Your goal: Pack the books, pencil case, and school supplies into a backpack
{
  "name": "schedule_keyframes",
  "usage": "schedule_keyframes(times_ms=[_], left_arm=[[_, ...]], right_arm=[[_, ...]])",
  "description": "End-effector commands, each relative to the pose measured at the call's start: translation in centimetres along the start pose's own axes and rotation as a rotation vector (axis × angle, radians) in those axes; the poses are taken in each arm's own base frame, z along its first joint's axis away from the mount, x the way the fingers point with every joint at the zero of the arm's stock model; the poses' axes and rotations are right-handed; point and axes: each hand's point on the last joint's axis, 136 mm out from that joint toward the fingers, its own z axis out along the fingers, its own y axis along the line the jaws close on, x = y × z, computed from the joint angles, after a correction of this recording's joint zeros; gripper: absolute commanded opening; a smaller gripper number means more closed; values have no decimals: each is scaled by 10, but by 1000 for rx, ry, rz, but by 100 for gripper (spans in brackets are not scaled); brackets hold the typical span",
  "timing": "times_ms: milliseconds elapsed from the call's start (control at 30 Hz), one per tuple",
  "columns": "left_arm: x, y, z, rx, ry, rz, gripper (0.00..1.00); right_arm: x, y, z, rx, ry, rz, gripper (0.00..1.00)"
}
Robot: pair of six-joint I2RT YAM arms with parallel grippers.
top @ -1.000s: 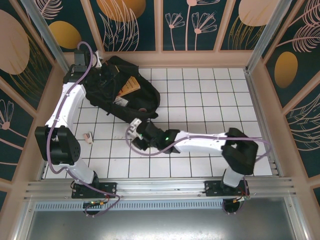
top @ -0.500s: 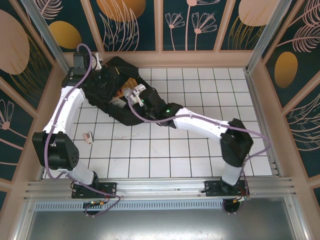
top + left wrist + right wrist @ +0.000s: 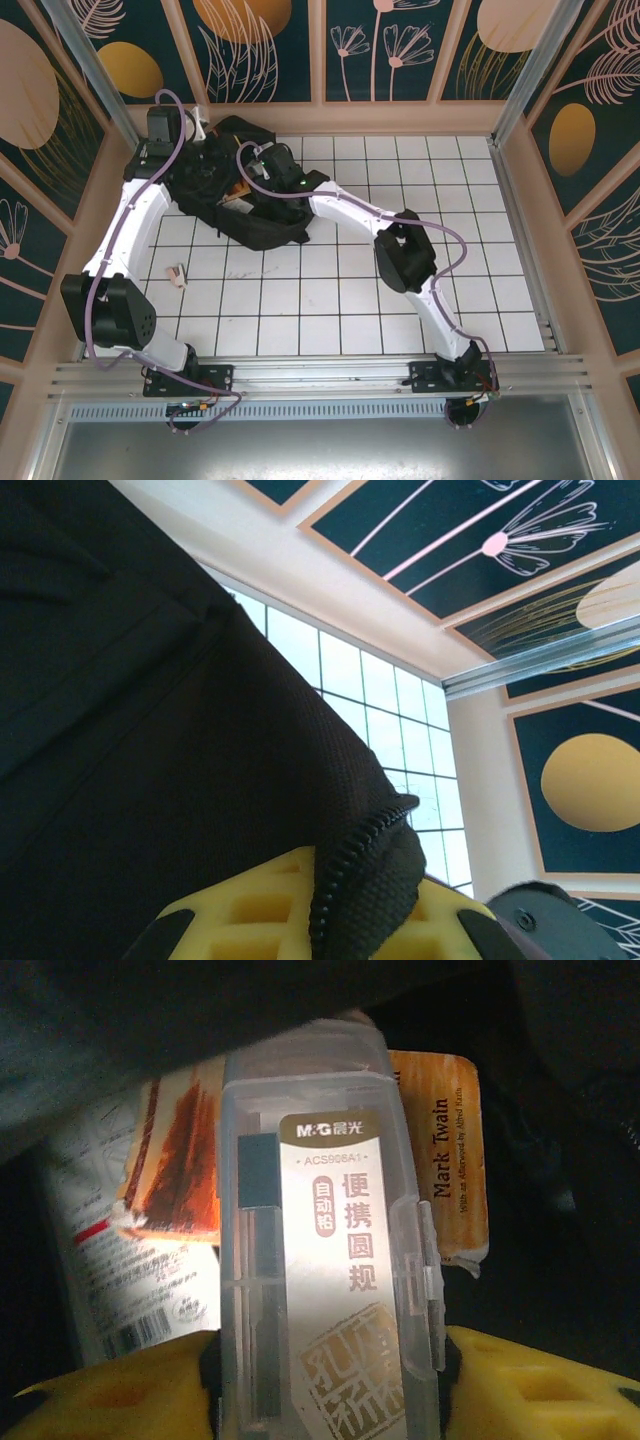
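R gripper (image 3: 330,1385) is down in the backpack (image 3: 275,228) w/ a clear plastic case (image 3: 320,1220) between its pads; gripped or loose, I cannot tell. L gripper (image 3: 335,920) pinches the zipper edge and holds the mouth open. The orange book (image 3: 440,1150) lies inside. A small pink item (image 3: 178,273) waits on the table (image 3: 300,300), so you are approx. halfway, I judge.

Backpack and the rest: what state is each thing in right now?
backpack: open, zipper edge pinched.
left gripper: shut on backpack's zipper edge.
right gripper: shut on the clear case.
clear case: lid closed, held over the book.
book: closed, lying inside the backpack.
small pink item: loose on the table.
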Motion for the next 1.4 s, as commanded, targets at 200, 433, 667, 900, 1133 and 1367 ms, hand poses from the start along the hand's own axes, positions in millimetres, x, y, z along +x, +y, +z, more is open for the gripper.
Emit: schedule_keyframes(times_ms=[200, 433, 667, 900, 1133, 1367], left_arm=[[-13, -38, -16, 102, -59, 76, 4], [-22, -38, -16, 83, -78, 68, 4], [-40, -51, -34, 44, -110, 105, 6], [-35, -38, -40, -16, -122, 95, 7], [-40, -35, -39, -34, -132, 79, 6], [-43, -34, -34, -36, -129, 71, 6]], right_arm=[[-26, 25, -60, -130, -142, 10, 70], [-3, 60, -150, -296, -339, -77, 69], [72, 140, -189, -535, -399, -298, 70], [129, 211, -143, -678, -252, -415, 70], [161, 249, -75, -710, -136, -472, 75], [191, 278, -33, -702, -69, -582, 77]])
